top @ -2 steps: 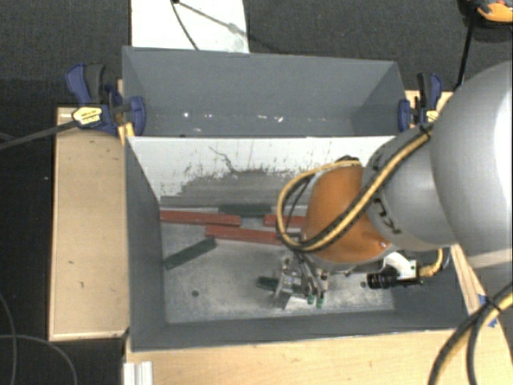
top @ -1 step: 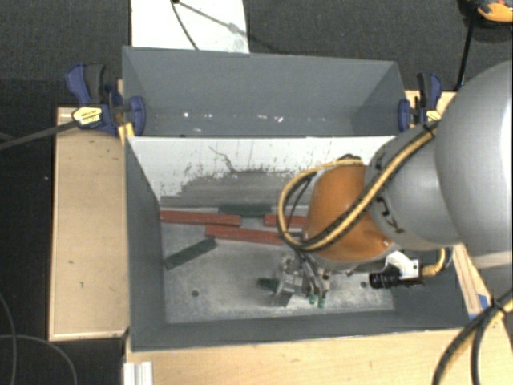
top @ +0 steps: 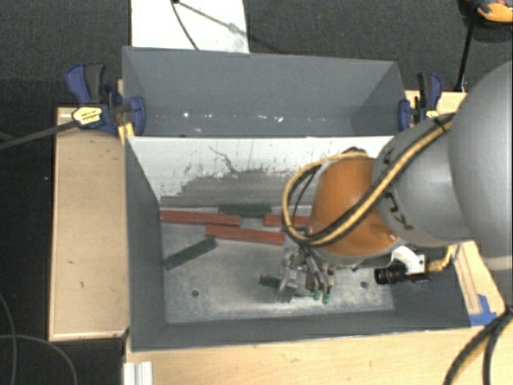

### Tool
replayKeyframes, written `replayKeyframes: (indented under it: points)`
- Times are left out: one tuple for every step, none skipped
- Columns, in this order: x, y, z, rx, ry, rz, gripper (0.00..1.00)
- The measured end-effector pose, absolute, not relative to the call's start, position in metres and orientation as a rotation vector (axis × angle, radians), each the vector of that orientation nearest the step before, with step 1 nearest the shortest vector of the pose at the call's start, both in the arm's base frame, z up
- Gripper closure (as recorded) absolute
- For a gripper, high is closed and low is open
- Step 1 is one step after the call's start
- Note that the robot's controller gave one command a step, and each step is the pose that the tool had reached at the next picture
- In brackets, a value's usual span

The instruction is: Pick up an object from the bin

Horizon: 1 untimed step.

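Bin: grey metal bin [top: 240, 95] with sloping walls; its floor is scuffed pale toward the back.
Arm: enters from the right, its wrist under a rounded orange cover [top: 353, 207], with looped cables [top: 298, 195] running down the cover's left side.
Gripper: the gripper [top: 307, 284] is low over the floor, right of the middle and toward the front wall.
Gripper state: cannot be told, because the tip is a dark tangle under the wrist.
Nearest thing: a small dark piece [top: 271, 281] lies flat on the floor just beside the gripper on its left. Whether the two touch cannot be made out.
Red-brown bars: a long red-brown bar [top: 199, 215] lies across the middle of the floor. A second red-brown bar [top: 244, 233] lies just in front of it and further right. A short red-brown bar [top: 280, 220] runs in under the cables.
Green strips: a dark green strip [top: 190, 253] lies tilted at left, apart from the bars and well apart from the gripper. A darker strip [top: 244, 209] lies along the back edge of the bars.
Layout: the bars and strips lie behind and left of the gripper — only the small dark piece is close to it.
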State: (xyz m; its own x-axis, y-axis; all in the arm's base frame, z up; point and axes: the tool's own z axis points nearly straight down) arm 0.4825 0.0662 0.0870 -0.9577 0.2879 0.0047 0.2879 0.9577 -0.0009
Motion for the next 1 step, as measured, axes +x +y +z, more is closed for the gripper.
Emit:
replayKeyframes:
  points:
    - [0.4849, 0.0663, 0.1033, -0.459, -3.112, -0.003, 1.0]
